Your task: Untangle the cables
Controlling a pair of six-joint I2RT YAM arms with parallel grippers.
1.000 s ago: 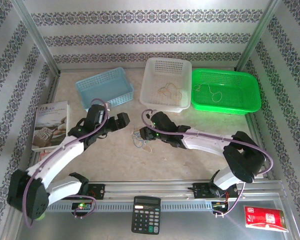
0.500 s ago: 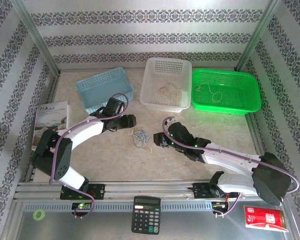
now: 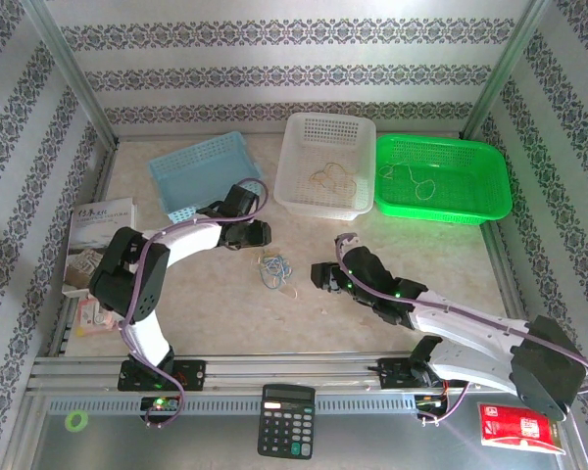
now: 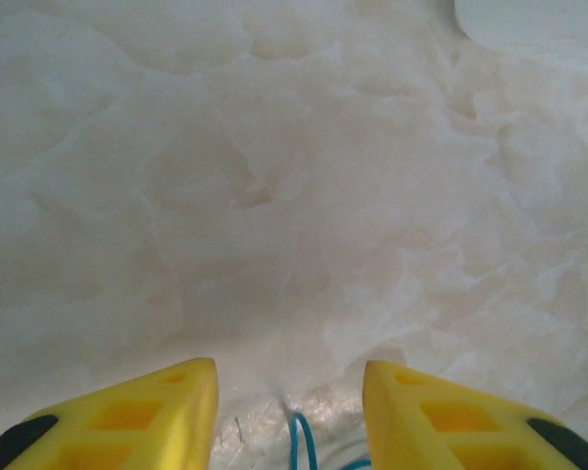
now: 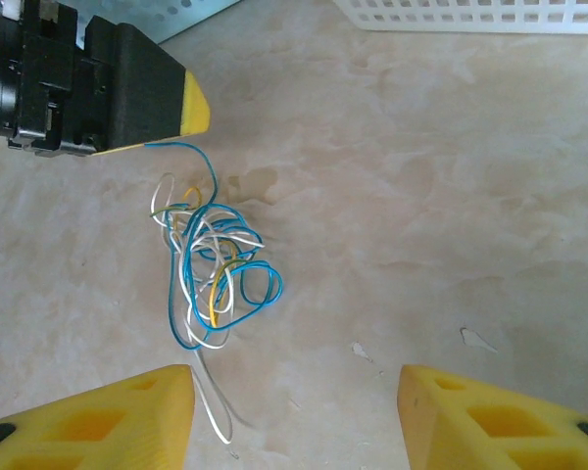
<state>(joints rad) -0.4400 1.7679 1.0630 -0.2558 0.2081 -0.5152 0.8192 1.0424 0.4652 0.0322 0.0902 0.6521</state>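
A: From above, where's the bundle?
B: The cables lie in a small knot on the table, between the two arms. The left gripper sits right at the knot's far-left edge. The right gripper is off to its right, near but apart.
A: Which is nearer?
B: The left, clearly. The knot runs lengthwise from that gripper toward the near edge.
A: Left wrist camera?
B: Its yellow fingers stand apart with a plain gap, low over the marbled top. A blue strand comes up between them, and nothing pinches it that I can see.
A: And the right wrist?
B: Its own fingers are spread wide, holding nothing. The knot lies ahead and left of them, blue, white and yellowish loops wound together. The blue strand's free end reaches the left gripper's yellow tip, touching or just beside it, I cannot tell which. A white tail trails down toward the right gripper.
A: What does the next move hinge on?
B: My guess is that the left, with the blue end between its fingers, would clamp and draw away far-left along the knot's length, while the right goes left to pin the rest
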